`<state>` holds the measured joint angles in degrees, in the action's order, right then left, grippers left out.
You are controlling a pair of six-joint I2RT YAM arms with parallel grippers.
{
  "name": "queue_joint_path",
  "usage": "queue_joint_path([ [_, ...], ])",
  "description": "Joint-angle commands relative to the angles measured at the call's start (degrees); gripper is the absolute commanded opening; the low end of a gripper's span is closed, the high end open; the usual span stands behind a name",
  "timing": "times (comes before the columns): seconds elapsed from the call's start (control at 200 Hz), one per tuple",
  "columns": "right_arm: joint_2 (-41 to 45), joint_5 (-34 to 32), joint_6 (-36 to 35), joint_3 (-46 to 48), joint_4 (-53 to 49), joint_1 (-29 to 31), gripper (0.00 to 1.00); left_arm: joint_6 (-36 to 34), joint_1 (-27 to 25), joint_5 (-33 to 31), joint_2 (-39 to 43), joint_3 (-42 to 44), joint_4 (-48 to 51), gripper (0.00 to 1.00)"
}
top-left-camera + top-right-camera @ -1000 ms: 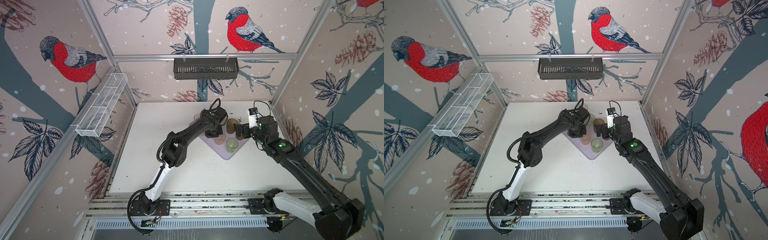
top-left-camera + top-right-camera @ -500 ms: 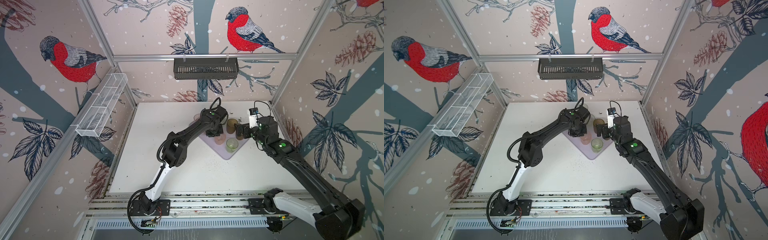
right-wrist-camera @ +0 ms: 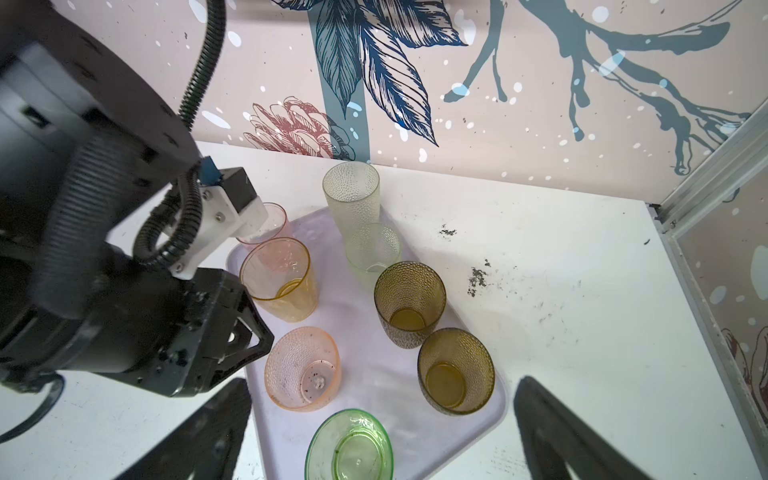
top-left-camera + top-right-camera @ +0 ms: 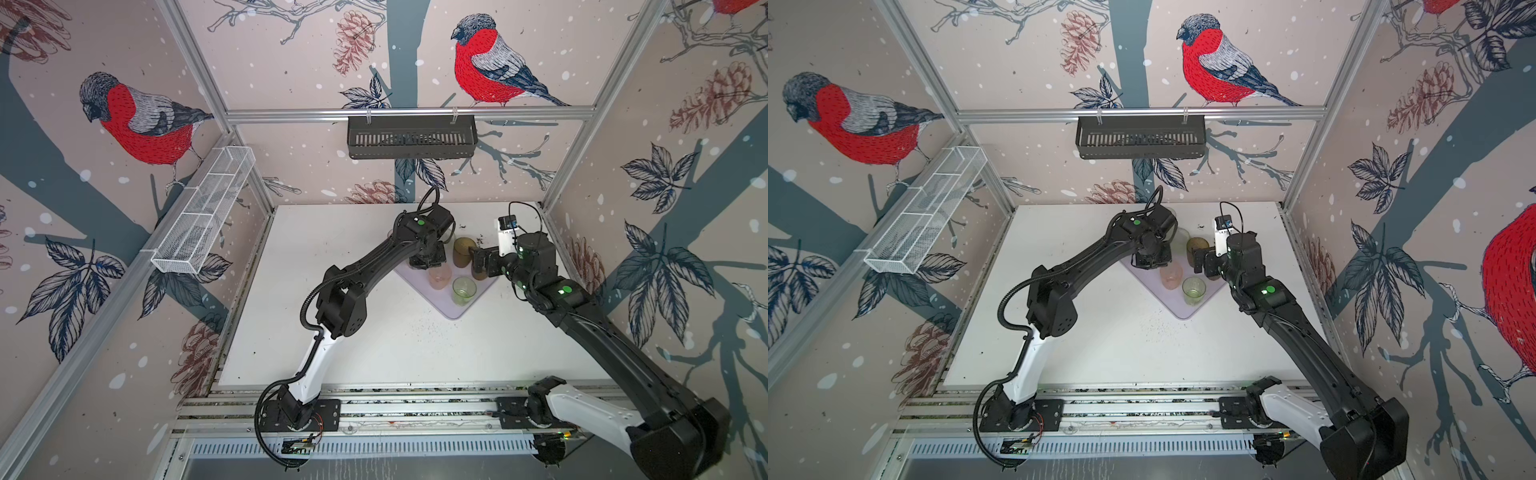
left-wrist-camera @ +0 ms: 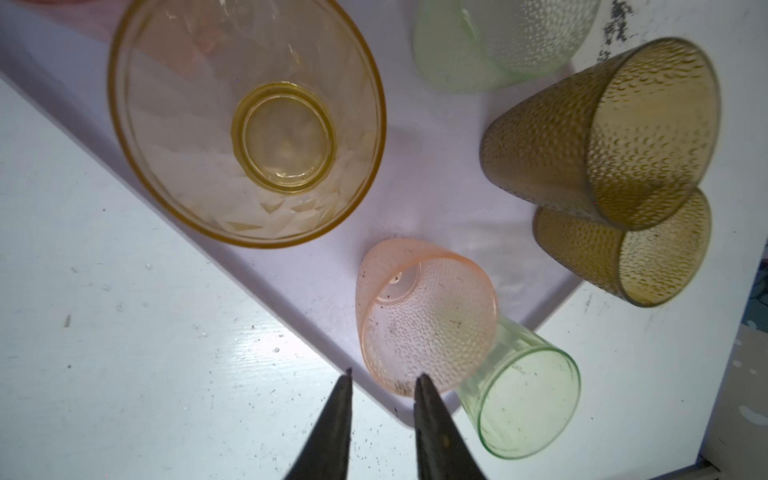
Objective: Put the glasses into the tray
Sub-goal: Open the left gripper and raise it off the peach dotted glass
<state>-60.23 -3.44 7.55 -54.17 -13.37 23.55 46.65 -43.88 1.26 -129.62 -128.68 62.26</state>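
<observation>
the left gripper (image 5: 383, 376) is hanging over one edge of the tray (image 3: 374, 386), its jaws standing a narrow gap apart with nothing between them. the amber-yellow glass (image 5: 245, 120) is sitting upright on the tray, right under that wrist. the right gripper (image 3: 383, 380) is hovering over the tray's other end, jaws spread wide and empty.

the right wrist view is showing all eight glasses: the amber one, a low pink glass (image 3: 301, 368), a green glass (image 3: 349, 446), two brown glasses (image 3: 409, 301), a short frosted glass (image 3: 374, 247), a tall frosted glass (image 3: 351, 191) and a second pink glass (image 3: 270, 220) half hidden behind the left arm. six are plainly standing inside the rim. the bases of the tall frosted one and the far pink one are hidden, so their footing cannot be told.

the step in hand is looking like the left arm's let-go and retreat, with the task nearly finished. doing it well is calling for a straight lift before any sideways swing, because the low pink glass is standing just beside the fingertips (image 5: 428, 411) and the green one is crowding close behind it. a slanting exit is risking a clipped rim and a toppled row. the right arm is best waiting clear over the table (image 3: 561, 291) while the left one is rising.
</observation>
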Motion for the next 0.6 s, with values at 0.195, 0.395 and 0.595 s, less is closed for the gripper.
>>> queue_joint_path([
  [0.195, -0.3, -0.6, 3.3, -4.5, -3.3, -1.0, 1.0, -3.8, 0.7, 1.7, 7.9, 3.6, 1.0, 0.37],
  [0.395, -1.0, -1.2, 7.5, -7.9, -7.3, -1.2, 1.0, -5.8, 3.3, 4.2, 13.0, 8.5, -1.3, 0.39],
  [0.595, -0.7, -0.7, 13.2, -8.7, -9.6, -2.3, 1.0, -6.4, 7.8, 7.2, 18.9, 14.8, -5.2, 0.43],
])
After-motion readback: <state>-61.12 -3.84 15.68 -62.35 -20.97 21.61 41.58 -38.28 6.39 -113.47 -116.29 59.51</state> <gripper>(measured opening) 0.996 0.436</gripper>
